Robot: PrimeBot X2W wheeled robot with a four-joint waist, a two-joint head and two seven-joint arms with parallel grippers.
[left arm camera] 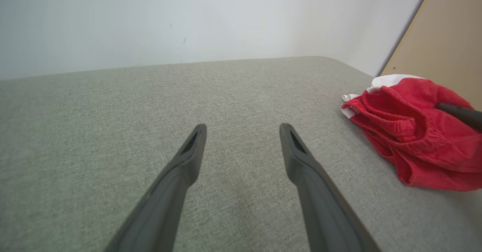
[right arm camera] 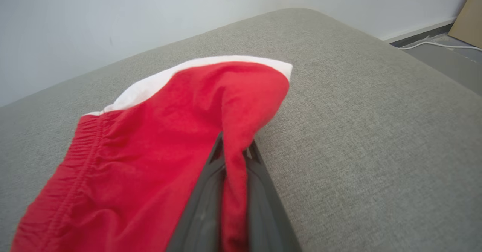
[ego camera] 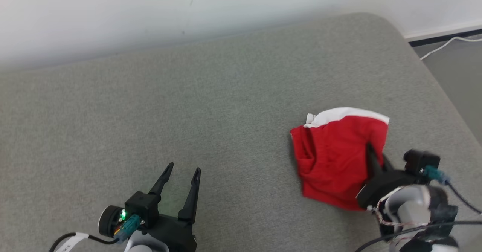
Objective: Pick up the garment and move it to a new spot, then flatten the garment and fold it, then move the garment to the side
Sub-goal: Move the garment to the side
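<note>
Garment of crumpled red cloth with a white band along its far edge (ego camera: pixel 331 158) lies on the right part of a grey woven-fabric padded surface (ego camera: pixel 226 93), close to that surface's right edge but wholly on it. The right end effector (ego camera: pixel 369 146) is pressed together on a raised fold at the garment's near right side; in the right wrist view its two dark fingers (right arm camera: pixel 203 206) pinch a ridge of red cloth between them. The left end effector (ego camera: pixel 183 168) sits at the near left, fingers spread wide, with bare grey fabric between and around the tips, well apart from the garment.

Left of the garment and beyond it, the padded surface is open up to a pale wall (ego camera: pixel 150 11) along the far edge. The far right corner is rounded; past it lie grey floor (ego camera: pixel 459 67) and a white cable (ego camera: pixel 448 43).
</note>
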